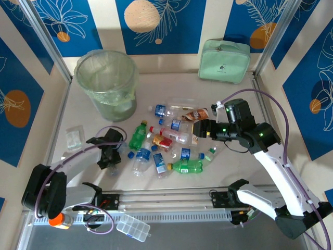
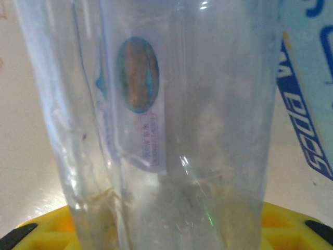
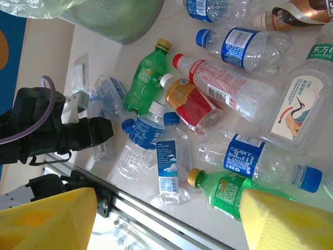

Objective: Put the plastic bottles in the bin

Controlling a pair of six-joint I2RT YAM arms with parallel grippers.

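Here, a beige table (image 1: pixel 171 89) carries everything. The round bin (image 1: pixel 104 99), lined with a pale green bag, stands at the far left corner, and a mint-green case (image 1: pixel 225 61) leans against the back wall. The plastic bottles (image 1: pixel 174 136) lie loose in a heap at mid-table, near the bin but all outside it. The right gripper (image 3: pixel 166 208) hovers over the heap's right side, its yellow fingers (image 3: pixel 283 221) spread wide with nothing between them. The left gripper (image 1: pixel 109 155) sits low at the heap's left edge, straddling a clear bottle (image 2: pixel 171 130); whether the fingers press it cannot be told. A small compartment box (image 1: pixel 133 227) lies at the near edge.
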